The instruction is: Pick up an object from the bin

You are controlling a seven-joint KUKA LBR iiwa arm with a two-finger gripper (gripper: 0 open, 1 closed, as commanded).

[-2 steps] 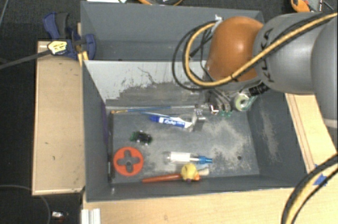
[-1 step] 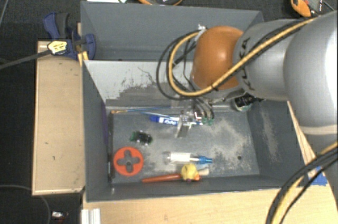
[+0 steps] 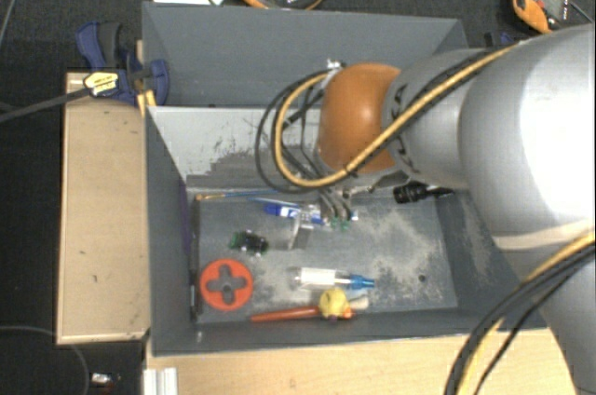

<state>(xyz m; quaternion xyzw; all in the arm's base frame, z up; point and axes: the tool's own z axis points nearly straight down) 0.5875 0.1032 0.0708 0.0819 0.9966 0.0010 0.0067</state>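
Hanging with the gripper point(image 3: 333, 214) over a blue-and-white pen-like thing point(image 3: 291, 211) by the bin's point(image 3: 219, 142) far wall; cannot tell the claw's opening or any hold. Probably light, stiff, slippery; best pinched mid-barrel.

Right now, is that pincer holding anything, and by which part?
Cannot tell. The pincer is right beside a small blue thing near the bin's back wall, but no hold shows.

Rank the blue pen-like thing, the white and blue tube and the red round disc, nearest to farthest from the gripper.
1. Blue pen-like thing, right beside the gripper, on its left in the view.
2. White and blue tube, below the gripper in the view.
3. Red round disc, far off at the lower left.
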